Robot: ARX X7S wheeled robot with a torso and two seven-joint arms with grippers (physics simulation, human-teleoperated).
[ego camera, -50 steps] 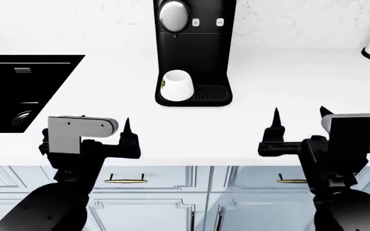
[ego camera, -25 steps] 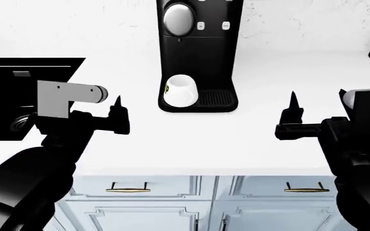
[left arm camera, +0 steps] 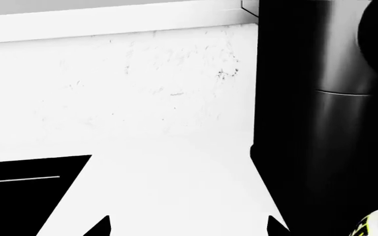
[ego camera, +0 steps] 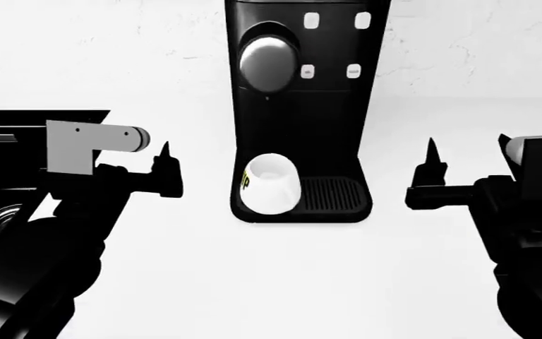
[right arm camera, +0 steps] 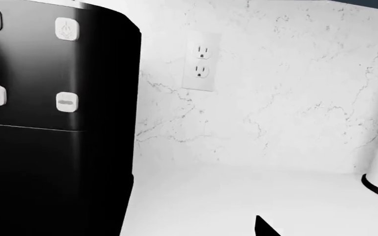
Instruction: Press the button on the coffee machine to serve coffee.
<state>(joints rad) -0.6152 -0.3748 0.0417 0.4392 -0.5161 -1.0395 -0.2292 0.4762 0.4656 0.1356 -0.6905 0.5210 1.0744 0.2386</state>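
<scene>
On the white counter point(ego camera: 186, 282), the tall black coffee machine point(ego camera: 299, 134) stands between both hands; neither hand is clenched.

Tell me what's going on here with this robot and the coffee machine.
A two-armed robot faces a black coffee machine on a white counter. A white cup sits under the brew head, on the drip tray. The left gripper and right gripper hover on either side, holding nothing. Neither touches the white buttons yet.
</scene>
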